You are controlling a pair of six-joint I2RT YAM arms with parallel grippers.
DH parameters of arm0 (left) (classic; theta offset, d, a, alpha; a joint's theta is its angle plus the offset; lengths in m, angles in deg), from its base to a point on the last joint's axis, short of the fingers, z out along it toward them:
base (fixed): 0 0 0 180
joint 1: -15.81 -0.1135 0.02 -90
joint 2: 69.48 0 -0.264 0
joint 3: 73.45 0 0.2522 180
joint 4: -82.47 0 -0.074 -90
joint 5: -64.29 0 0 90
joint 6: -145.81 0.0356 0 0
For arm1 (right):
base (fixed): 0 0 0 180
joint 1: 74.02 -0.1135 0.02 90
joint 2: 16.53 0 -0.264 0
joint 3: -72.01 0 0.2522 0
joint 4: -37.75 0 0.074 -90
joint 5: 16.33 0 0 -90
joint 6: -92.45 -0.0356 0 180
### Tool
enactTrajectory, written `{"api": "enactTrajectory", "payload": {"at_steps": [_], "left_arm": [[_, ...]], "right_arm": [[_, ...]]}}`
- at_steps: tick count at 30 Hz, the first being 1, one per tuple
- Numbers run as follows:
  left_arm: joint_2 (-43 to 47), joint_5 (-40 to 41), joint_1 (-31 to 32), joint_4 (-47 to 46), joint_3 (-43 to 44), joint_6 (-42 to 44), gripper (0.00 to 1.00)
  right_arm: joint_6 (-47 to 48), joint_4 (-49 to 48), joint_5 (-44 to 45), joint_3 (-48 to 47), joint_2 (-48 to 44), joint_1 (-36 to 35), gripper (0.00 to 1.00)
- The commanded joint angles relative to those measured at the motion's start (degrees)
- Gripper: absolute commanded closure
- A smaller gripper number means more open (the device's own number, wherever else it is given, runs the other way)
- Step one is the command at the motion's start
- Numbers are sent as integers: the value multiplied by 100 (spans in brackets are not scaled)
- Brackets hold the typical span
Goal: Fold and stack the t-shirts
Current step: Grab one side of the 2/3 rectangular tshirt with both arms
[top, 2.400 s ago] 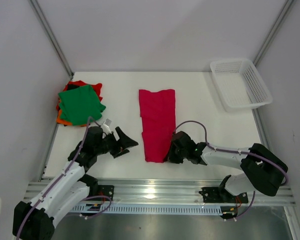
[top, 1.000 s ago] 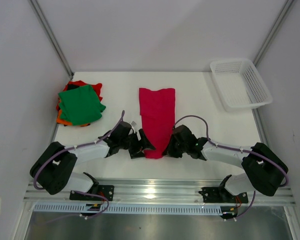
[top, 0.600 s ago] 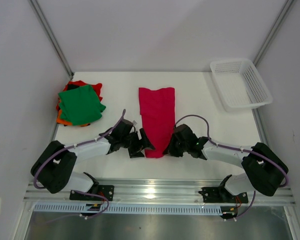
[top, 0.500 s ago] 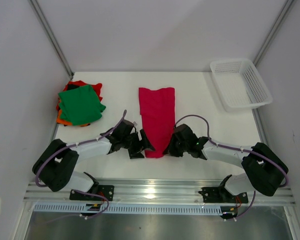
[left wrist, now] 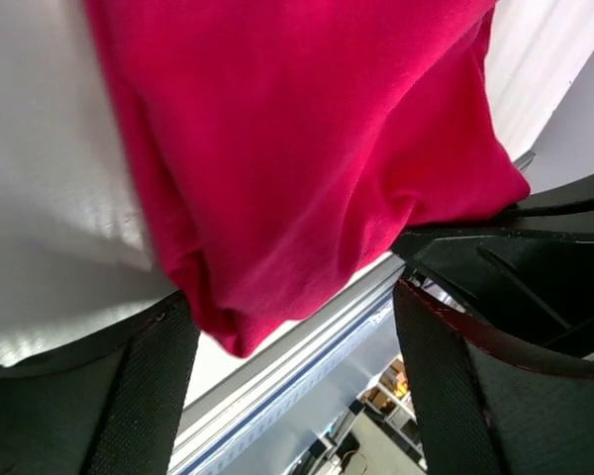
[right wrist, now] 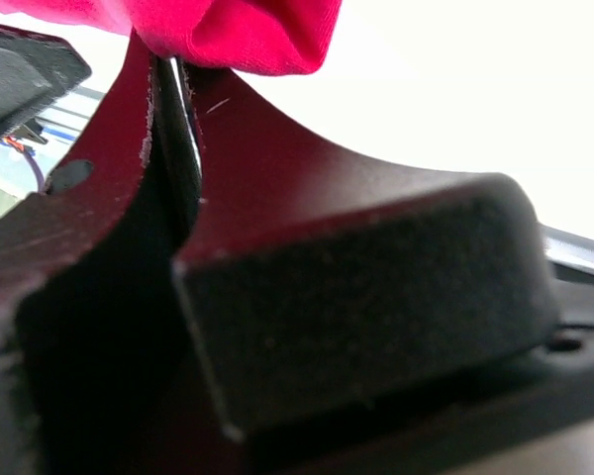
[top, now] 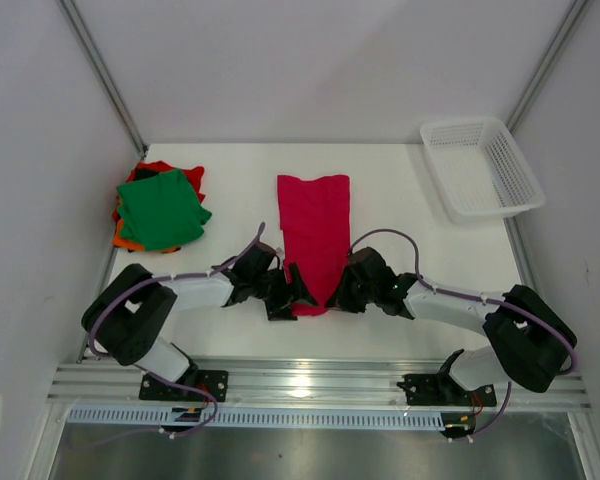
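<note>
A crimson-red t-shirt (top: 314,235), folded into a long strip, lies in the middle of the table. My right gripper (top: 338,293) is shut on its near right corner; in the right wrist view the cloth (right wrist: 240,32) bunches out above the closed fingers (right wrist: 307,327). My left gripper (top: 289,290) is open at the near left corner. In the left wrist view that corner (left wrist: 233,322) lies between the two spread fingers (left wrist: 129,396), untouched by the pads. A folded green t-shirt (top: 161,208) tops a stack at the far left, with orange (top: 125,241) and red (top: 160,167) edges showing beneath.
A white mesh basket (top: 480,165) stands at the far right corner. The table's near edge and its metal rail (top: 310,375) run just on the near side of both grippers. White walls enclose the table on the left, right and back.
My left arm has swung right from the table's left side, and its open gripper now straddles the crimson shirt's near left corner. The right gripper has kept its grip in place.
</note>
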Motion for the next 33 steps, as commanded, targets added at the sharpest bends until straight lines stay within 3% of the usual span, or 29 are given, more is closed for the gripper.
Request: {"api": "enactTrajectory", "payload": {"at_steps": [1, 3, 4, 6, 7, 9, 10, 17, 24, 33], "left_arm": [[-321, 105, 152, -23, 71, 11, 21], [-365, 88, 179, -101, 133, 54, 28], [-409, 27, 196, -215, 142, 98, 42], [-427, 9, 197, -242, 177, 125, 60], [-418, 9, 197, -225, 186, 142, 78], [-401, 17, 197, -155, 230, 186, 97], [-366, 52, 197, -102, 256, 213, 99], [-172, 351, 197, 785, 748, 669, 99], [-66, 799, 144, 2006, 2012, 1320, 100], [-488, 914, -102, 2736, 3323, 1812, 100]], "right_arm": [[-53, -122, 68, -97, -154, 29, 100], [-70, -113, 76, -71, -181, 29, 100], [-79, -96, 85, -62, -189, 29, 100], [-88, -104, 111, -45, -225, 29, 100], [-88, -104, 112, -27, -233, 29, 100], [-88, -95, 112, -18, -260, 21, 100], [-97, -87, 112, -18, -268, 29, 100], [-61, -87, 129, -53, -260, 38, 100], [219, 133, 94, -299, -216, 135, 100], [896, 519, 59, -887, -164, 811, 100]]}}
